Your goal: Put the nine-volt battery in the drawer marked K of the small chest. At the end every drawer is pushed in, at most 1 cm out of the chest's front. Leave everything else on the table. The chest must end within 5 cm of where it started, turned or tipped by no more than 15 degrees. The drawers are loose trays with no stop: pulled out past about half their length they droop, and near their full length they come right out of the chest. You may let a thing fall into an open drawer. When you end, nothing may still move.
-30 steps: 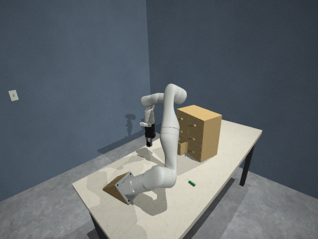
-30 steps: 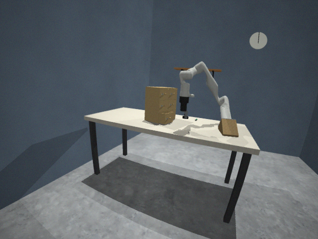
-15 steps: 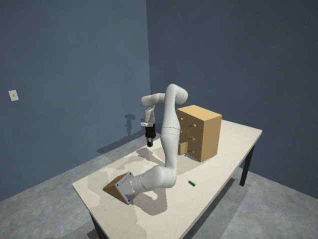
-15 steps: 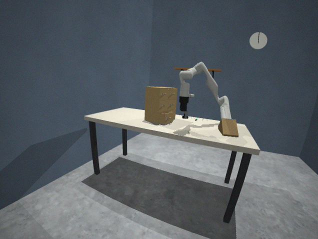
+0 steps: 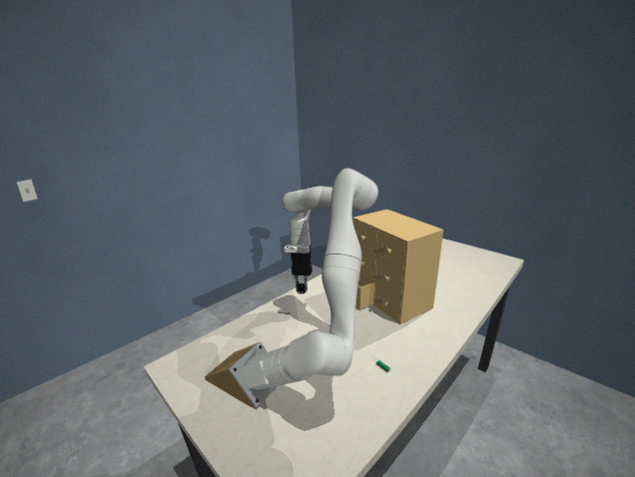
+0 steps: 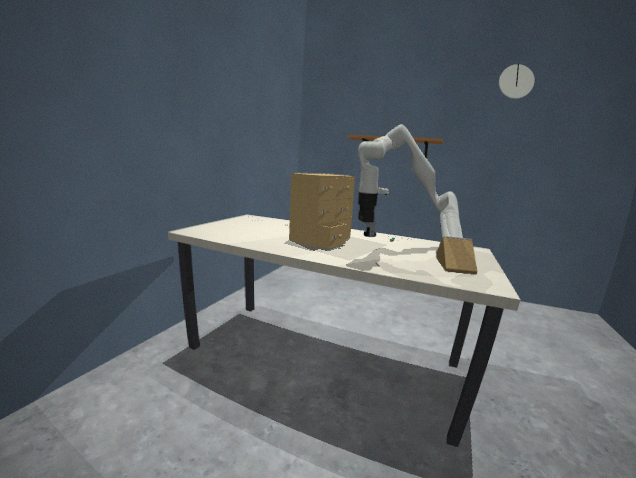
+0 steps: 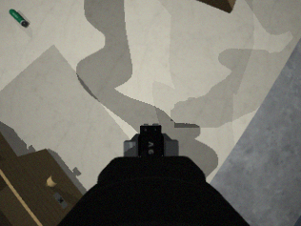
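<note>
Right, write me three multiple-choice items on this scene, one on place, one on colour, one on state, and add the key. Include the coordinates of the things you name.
1. Where is the nine-volt battery (image 5: 301,288) (image 6: 367,234) (image 7: 150,144)?
A) On the floor
B) On top of the chest (image 5: 423,276) (image 6: 304,208) (image 7: 30,190)
C) Between the gripper's fingers

2. What colour is the small cylinder (image 5: 383,365) (image 6: 392,239) (image 7: 17,17) lying on the table (image 5: 487,261) (image 6: 215,231) (image 7: 148,28)?
A) Green
B) Red
C) Yellow

3. How do the drawers stand?
A) All pushed in
B) One bottom drawer sticks out
C) Every drawer sticks out

Key:
1 C: the wrist view shows the black block between the fingers.
2 A: its side is green in the wrist and top views.
3 B: only that front juts forward in the exterior view.
</note>
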You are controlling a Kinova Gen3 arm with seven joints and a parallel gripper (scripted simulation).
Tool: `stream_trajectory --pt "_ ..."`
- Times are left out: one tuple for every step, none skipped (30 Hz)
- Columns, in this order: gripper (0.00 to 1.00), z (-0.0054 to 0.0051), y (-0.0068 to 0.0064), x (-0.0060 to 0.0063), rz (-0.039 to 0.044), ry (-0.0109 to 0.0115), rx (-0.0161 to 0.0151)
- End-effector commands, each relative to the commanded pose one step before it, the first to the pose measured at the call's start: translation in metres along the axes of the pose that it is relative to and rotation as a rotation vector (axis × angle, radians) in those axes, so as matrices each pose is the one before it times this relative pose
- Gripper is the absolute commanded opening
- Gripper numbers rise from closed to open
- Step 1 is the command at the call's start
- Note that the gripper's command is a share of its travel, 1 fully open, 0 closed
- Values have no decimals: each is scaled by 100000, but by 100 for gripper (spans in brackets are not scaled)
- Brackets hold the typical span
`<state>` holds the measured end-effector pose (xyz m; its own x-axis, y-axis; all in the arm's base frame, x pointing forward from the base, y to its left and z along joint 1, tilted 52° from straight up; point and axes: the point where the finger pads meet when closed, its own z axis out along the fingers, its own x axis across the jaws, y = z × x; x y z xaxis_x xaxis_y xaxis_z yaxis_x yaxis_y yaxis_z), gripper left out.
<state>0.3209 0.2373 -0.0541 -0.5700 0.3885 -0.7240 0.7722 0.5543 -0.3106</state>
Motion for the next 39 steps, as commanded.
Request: stream_trajectory --pt "51 -70 38 -139 -1310 258 -52" --pt "51 0 -8 -72 -1386 0 1" --pt "51 0 -8 -73 -1408 0 0" --pt "51 0 -9 -75 -1429 0 -1" --pt "51 0 -11 -75 -1452 0 0" --pt "51 0 -12 -76 -1474 0 1" --pt "51 0 -13 -77 -1495 0 -1" --pt "51 0 -14 -78 -1516 0 -1" --pt "51 0 -17 -79 -1538 0 1" --pt "51 0 -17 -80 -1558 0 0" --pt "51 0 -18 -81 -1578 0 -1" --pt "51 0 -22 -81 -1599 0 1" --pt "51 0 -22 -82 -1618 0 0" --pt "51 0 -23 -83 -1637 0 -2" --pt "51 0 -26 -83 -1657 0 2" --pt "51 0 0 0 0 0 0" --pt "51 0 0 0 0 0 0" --pt "51 0 -27 -84 -1675 0 0" --pt "51 0 -28 -84 -1692 0 -2" --pt "51 0 -32 -84 -1712 0 2" --pt "51 0 -32 -85 -1728 0 0" --pt "51 0 -33 -85 -1745 0 -1" --pt "51 0 -37 -85 -1763 0 1" --pt "51 0 -37 -85 -1778 0 0" --pt "51 0 -39 -86 -1794 0 -1" --pt "51 0 -42 -85 -1810 0 1" --pt "51 0 -43 -86 -1824 0 -1" --pt "51 0 -45 -85 -1839 0 0" --pt "51 0 -48 -85 -1853 0 1" --pt "51 0 -48 -85 -1865 -1 -1" --pt "51 0 -52 -84 -1879 1 1" --pt "51 0 -53 -84 -1891 0 0" --pt "51 0 0 0 0 0 0" --pt "51 0 0 0 0 0 0" --pt "51 0 -54 -84 -1903 0 -1" --pt "51 0 -58 -83 -1915 1 1" --pt "51 0 -58 -83 -1926 0 -1" --pt "51 0 -61 -82 -1936 0 0" --pt "51 0 -63 -81 -1946 0 0"
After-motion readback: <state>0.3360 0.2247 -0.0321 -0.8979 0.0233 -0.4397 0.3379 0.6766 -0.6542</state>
